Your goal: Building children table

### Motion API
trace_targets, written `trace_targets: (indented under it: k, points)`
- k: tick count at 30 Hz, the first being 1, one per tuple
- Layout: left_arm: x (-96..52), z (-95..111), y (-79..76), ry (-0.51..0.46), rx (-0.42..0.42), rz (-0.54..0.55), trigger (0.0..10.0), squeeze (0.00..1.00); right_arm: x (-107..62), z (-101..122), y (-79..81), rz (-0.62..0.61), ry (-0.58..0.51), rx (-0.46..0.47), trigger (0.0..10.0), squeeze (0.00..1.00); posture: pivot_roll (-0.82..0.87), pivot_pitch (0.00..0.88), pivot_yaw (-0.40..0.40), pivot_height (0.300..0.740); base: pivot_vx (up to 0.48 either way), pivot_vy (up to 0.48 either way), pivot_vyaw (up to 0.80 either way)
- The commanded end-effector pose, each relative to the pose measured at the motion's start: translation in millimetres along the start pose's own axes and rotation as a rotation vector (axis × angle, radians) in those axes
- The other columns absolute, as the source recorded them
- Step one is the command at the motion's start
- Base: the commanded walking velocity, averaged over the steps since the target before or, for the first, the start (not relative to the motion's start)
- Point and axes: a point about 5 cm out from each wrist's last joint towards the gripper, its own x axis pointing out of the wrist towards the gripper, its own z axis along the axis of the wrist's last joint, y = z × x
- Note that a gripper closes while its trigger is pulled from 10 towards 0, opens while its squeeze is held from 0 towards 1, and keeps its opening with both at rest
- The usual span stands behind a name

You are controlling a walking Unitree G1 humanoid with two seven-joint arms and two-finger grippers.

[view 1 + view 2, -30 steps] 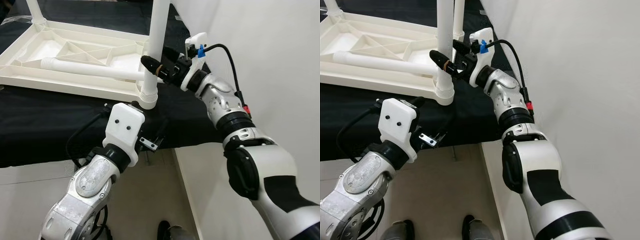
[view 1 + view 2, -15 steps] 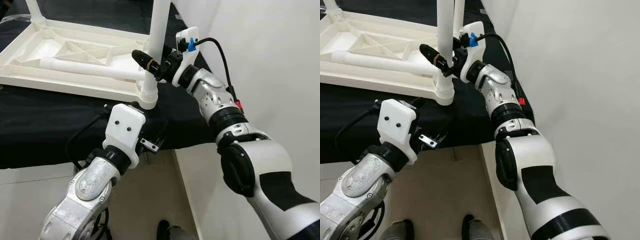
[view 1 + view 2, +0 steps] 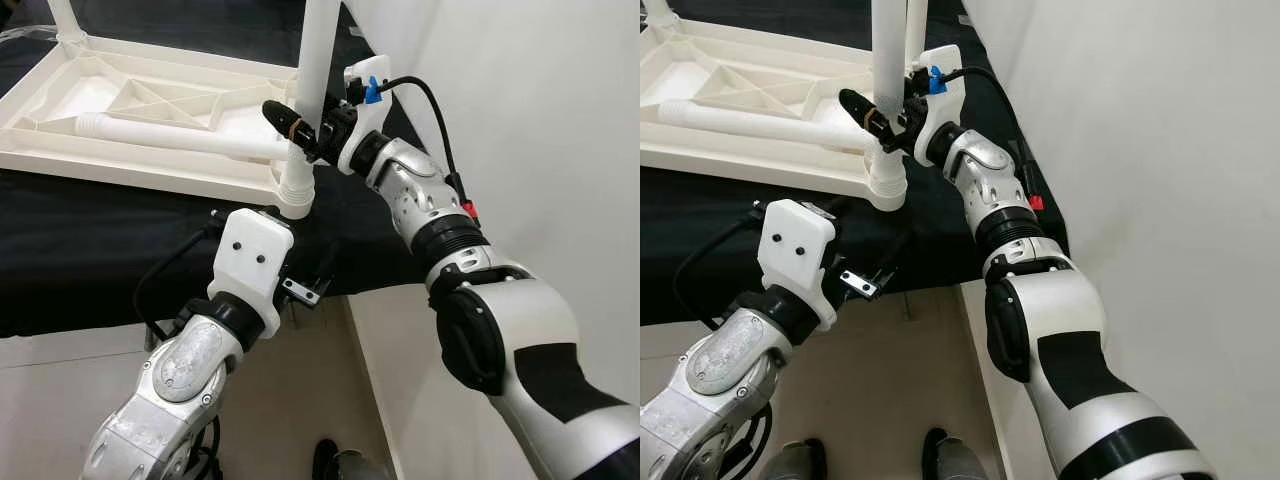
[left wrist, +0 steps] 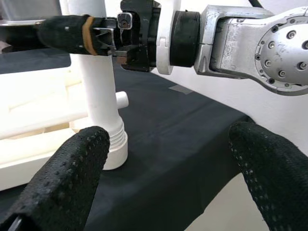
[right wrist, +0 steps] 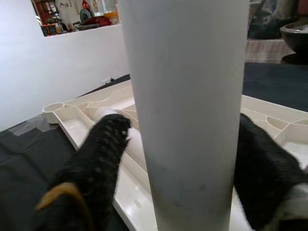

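A white plastic children's tabletop (image 3: 130, 172) lies upside down on a black cloth. One white leg (image 3: 312, 70) stands upright in its near right corner socket (image 3: 296, 195). My right gripper (image 3: 300, 125) is open and straddles this leg a little above the socket, one black finger (image 5: 103, 159) on each side, close to its surface. A loose leg (image 3: 180, 138) lies across the ribbed underside. My left gripper (image 4: 168, 159) is open and holds nothing; it hangs low in front of the cloth's edge, just below that corner.
Another leg (image 3: 65, 20) stands in the far left corner. The black cloth (image 3: 90, 250) covers the low platform under the table. A white wall (image 3: 540, 120) rises close on the right. Pale tiled floor (image 3: 300, 400) lies in front.
My right gripper has shifted slightly left at the upright leg. The left arm has barely moved.
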Motion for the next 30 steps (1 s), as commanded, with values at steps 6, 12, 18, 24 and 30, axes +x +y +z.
trace_targets:
  k: [6,12,18,24,30]
  points:
    - [0.1,3,-0.5,-0.011,0.000,-0.011,10.0,0.00,5.9,3,6.3,0.014,-0.005,-0.025,0.0,0.00,0.09,0.223,-0.173,0.740,0.000,0.000,0.00]
    - [0.6,4,5.6,-0.015,0.013,0.006,10.0,0.00,4.9,1,5.0,-0.001,0.002,-0.029,0.0,0.00,0.09,0.221,-0.171,0.740,0.000,0.000,0.00]
    - [1.2,6,10.3,-0.020,0.029,0.018,10.0,0.00,3.4,-3,1.8,-0.065,0.036,-0.081,0.0,0.00,0.09,0.222,-0.172,0.740,0.000,0.000,0.00]
    - [3.5,9,18.4,-0.032,0.051,0.039,10.0,0.00,-6.3,-20,-15.8,-0.386,0.150,-0.193,0.0,0.00,0.09,0.226,-0.166,0.740,0.000,0.000,0.00]
    - [4.0,9,19.5,-0.032,0.054,0.039,10.0,0.00,-8.8,-21,-21.5,-0.540,0.158,-0.173,0.0,0.00,0.09,0.226,-0.166,0.740,0.000,0.000,0.00]
